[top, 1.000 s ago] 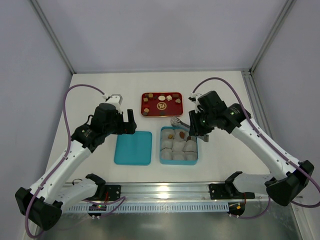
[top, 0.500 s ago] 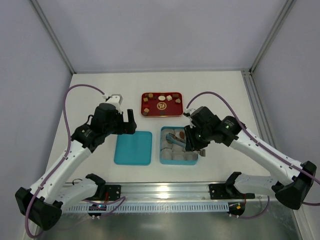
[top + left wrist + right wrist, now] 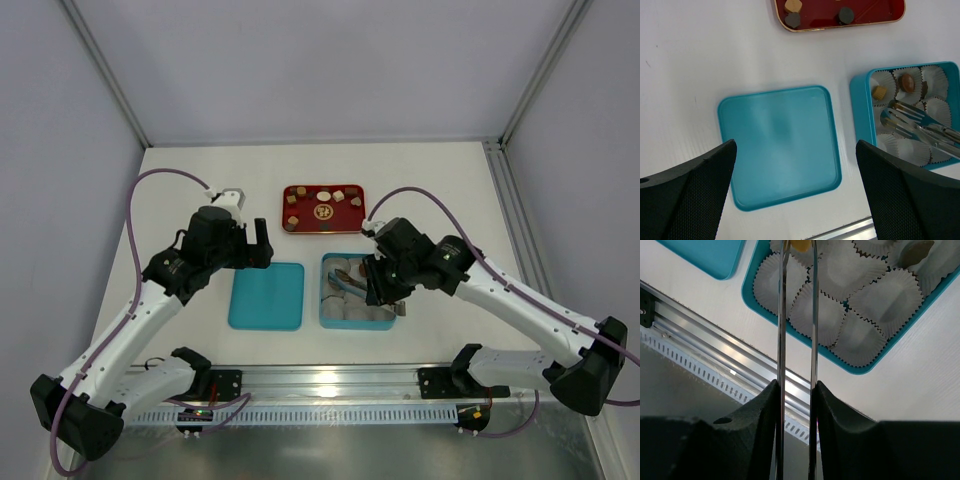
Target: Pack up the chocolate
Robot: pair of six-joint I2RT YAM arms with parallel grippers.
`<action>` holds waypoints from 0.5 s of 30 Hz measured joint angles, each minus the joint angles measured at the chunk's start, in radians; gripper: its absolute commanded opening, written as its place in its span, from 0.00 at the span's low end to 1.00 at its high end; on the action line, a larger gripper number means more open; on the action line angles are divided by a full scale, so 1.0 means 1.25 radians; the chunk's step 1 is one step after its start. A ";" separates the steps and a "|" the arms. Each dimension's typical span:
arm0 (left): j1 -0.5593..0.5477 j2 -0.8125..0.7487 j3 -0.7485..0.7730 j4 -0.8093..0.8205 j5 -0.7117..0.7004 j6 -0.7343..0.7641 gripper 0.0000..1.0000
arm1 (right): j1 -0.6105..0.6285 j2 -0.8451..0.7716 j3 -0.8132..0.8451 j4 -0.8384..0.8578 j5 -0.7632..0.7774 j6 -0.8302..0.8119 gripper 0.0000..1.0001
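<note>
Several small brown and tan chocolates [image 3: 338,197] lie on the red tray [image 3: 350,218]; two dark ones and a tan one show in the left wrist view [image 3: 793,6]. In the teal box [image 3: 323,300] with white paper cups, a tan cube [image 3: 880,92] and a brown oval piece [image 3: 908,82] sit in far cups. My right gripper [image 3: 375,280] is shut on metal tongs [image 3: 782,315]. The tong tips [image 3: 890,111] hang over the box's middle cups with nothing between them. My left gripper [image 3: 258,245] is open and empty above the teal lid [image 3: 780,145].
The teal lid [image 3: 266,295] lies flat to the left of the box. An aluminium rail [image 3: 330,380] runs along the near table edge. White walls and frame posts close in the back and sides.
My right arm has moved toward the near left and carried the tongs from the box's far edge to over its middle cups. The left arm has not moved.
</note>
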 measured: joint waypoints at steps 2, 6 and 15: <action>0.000 0.000 0.000 0.000 0.000 0.000 1.00 | 0.001 0.001 -0.002 0.002 0.001 0.000 0.37; 0.000 0.001 0.000 0.000 0.000 0.000 1.00 | 0.003 0.002 -0.003 0.004 0.001 0.000 0.40; 0.000 0.002 0.000 0.000 0.000 0.000 1.00 | 0.004 0.002 -0.003 0.005 0.013 0.000 0.41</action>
